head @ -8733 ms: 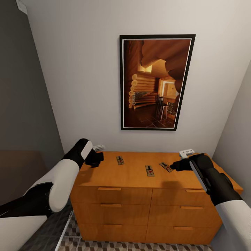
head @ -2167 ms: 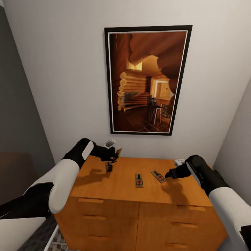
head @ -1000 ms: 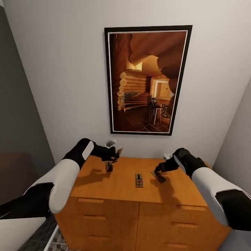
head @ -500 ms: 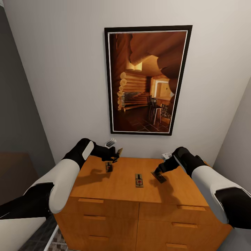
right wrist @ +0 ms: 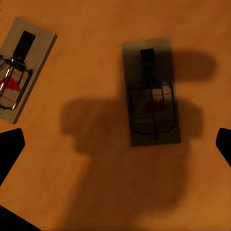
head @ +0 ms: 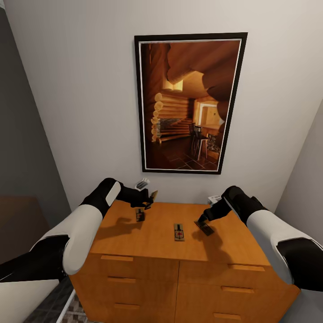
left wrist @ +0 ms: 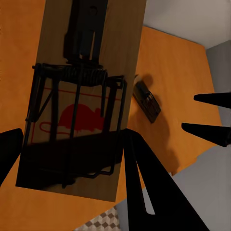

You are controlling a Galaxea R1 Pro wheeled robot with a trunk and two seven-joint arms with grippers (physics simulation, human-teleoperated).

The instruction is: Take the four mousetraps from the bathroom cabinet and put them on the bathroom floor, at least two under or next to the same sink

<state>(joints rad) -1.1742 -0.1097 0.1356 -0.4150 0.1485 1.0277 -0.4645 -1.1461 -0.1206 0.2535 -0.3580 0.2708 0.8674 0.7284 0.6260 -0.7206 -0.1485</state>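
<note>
- Mousetraps: we count four. One (head: 153, 196) is clamped in our left hand (head: 149, 199), lifted clear above the rear left corner of the cabinet (head: 170, 251) top. A second (head: 140, 215) lies flat just below it near the left edge, and a third (head: 179, 232) lies near the middle of the top.
- The fourth mousetrap (head: 205, 228) lies right of the middle, directly beneath our right hand (head: 202, 220).
- In the right wrist view this trap (right wrist: 151, 98) sits right of centre and mostly ahead of the line between our fingertips (right wrist: 9, 149), which are spread wide and touch nothing; the middle trap (right wrist: 19, 67) lies off to one side.
- In the left wrist view the held board (left wrist: 82, 101) shows its wire parts and red mark, and our fingers pinch it across one end.
- We judge the step in hand to be the right hand's pick. To do it well, we would come straight down with the board centred, close across its narrow sides on bare wood rather than wire, and lift level.
- We should keep the left grip firm meanwhile, since the board is held only by its end and could pivot.
</note>
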